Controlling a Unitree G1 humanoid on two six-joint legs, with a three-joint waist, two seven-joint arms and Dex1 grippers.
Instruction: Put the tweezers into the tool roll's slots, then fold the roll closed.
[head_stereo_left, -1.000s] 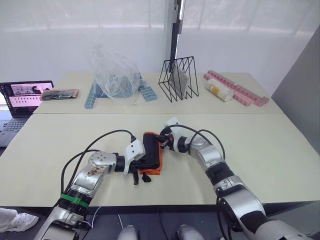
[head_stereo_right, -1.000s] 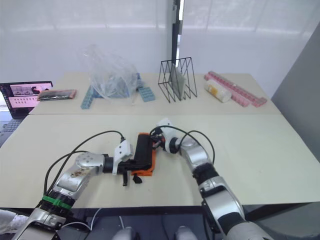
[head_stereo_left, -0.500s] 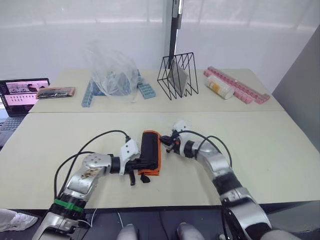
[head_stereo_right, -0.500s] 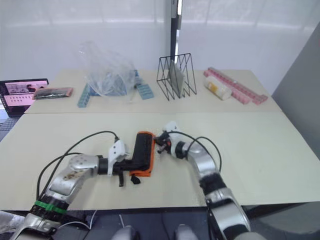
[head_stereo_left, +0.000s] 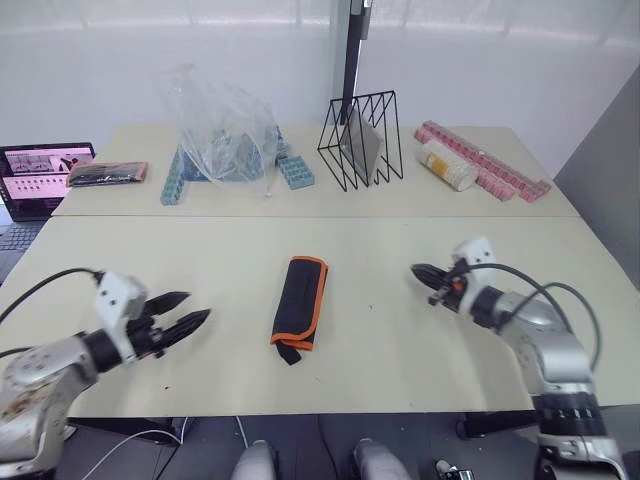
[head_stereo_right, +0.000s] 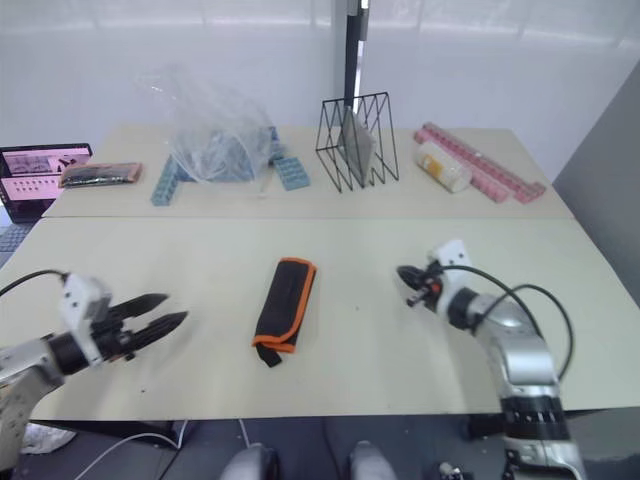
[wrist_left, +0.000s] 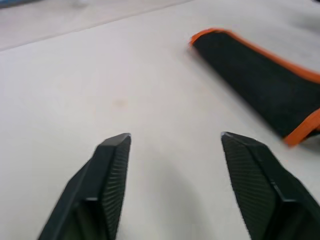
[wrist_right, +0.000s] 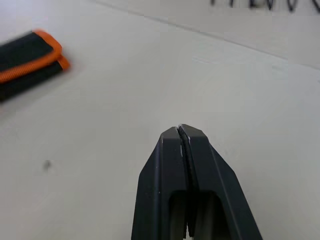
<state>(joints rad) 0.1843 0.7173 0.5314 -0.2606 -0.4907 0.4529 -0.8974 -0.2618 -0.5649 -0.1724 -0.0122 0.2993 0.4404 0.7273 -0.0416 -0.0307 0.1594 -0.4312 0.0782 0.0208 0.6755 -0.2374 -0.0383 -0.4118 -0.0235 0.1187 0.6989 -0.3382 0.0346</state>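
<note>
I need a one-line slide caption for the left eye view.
Folded black fabric tool roll with orange binding lies between open left gripper and shut right gripper.

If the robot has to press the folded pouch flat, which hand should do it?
Probably the left hand. Its fingers are open and point at the tool roll. The right hand is shut, and stands about as far from the roll.

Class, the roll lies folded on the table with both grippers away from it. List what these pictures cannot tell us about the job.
- The tweezers and the slots: hidden inside the folded tool roll, so their number cannot be checked.
- Its strap: too small in the eye views to judge whether it is fastened.
- Its near end: cut off by the left wrist view's edge.
</note>
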